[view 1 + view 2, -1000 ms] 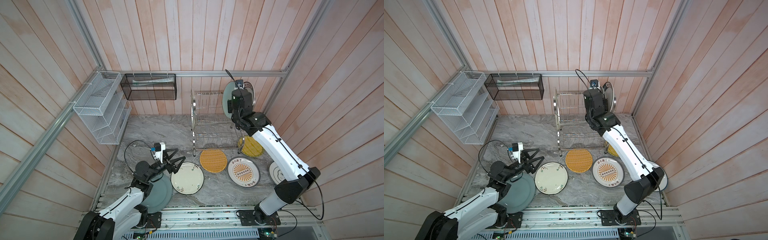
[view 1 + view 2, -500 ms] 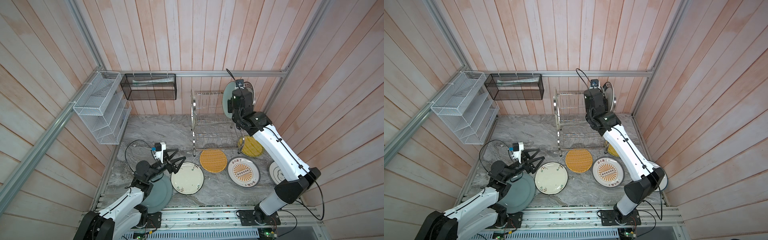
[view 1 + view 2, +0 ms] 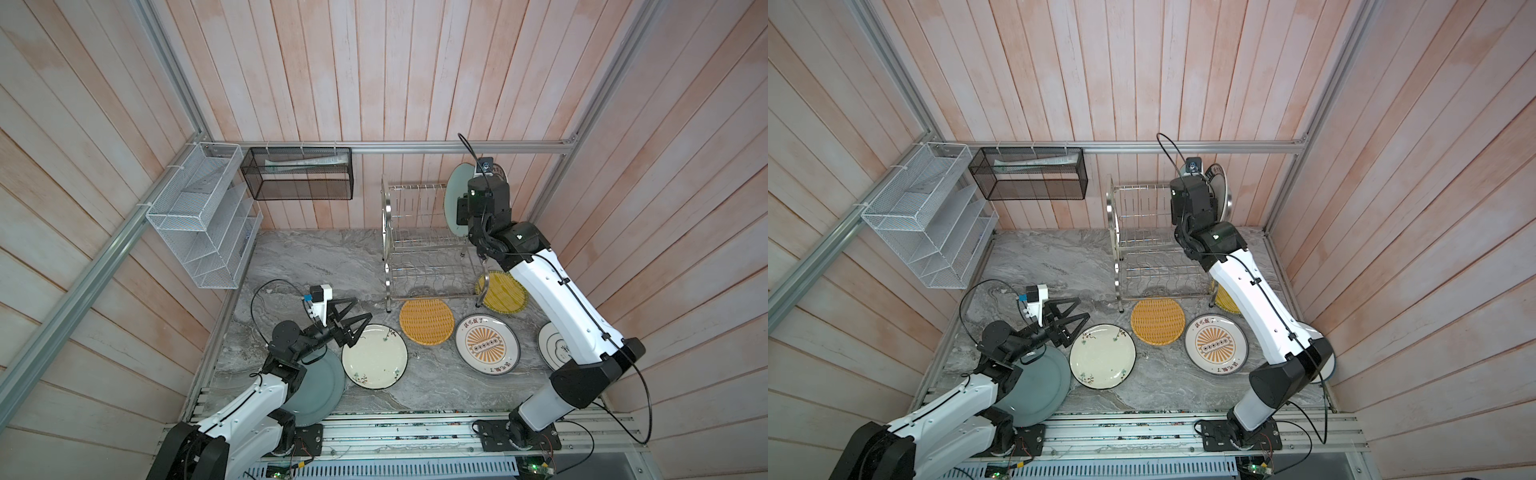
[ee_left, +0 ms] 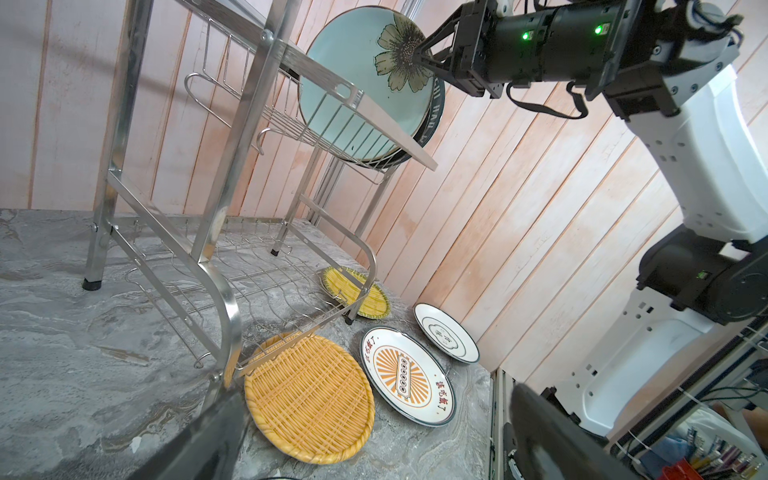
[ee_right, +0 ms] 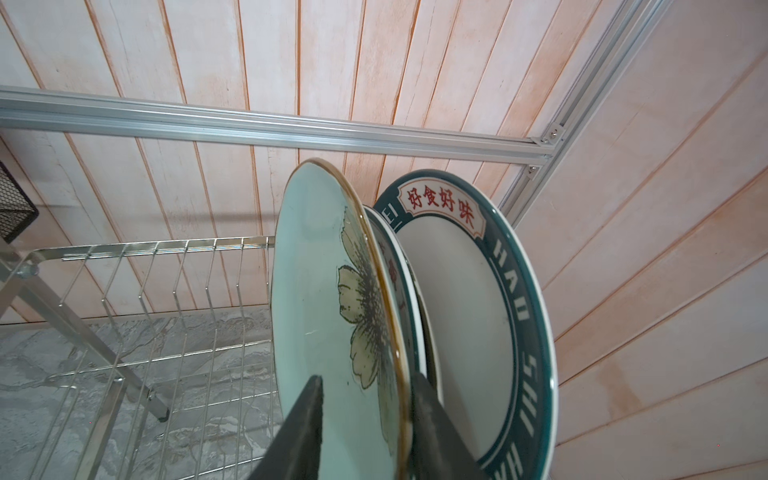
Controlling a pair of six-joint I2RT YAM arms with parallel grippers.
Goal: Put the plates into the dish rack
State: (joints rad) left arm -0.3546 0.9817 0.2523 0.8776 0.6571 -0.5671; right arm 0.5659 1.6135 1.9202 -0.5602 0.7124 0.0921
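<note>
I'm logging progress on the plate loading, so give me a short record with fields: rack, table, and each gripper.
dish rack upper tier: at least four plates upright; flower plate beside the free slots, teal-rimmed plate at the end
lower tier: no plates
table: six flat: grey-blue plate, cream floral plate, orange woven plate, yellow woven plate, sunburst plate, blue-ringed plate
right gripper: jaws astride the flower plate's rim; whether pressing, cannot tell
left gripper: open, low beside the cream floral plate, holding nothing
</note>
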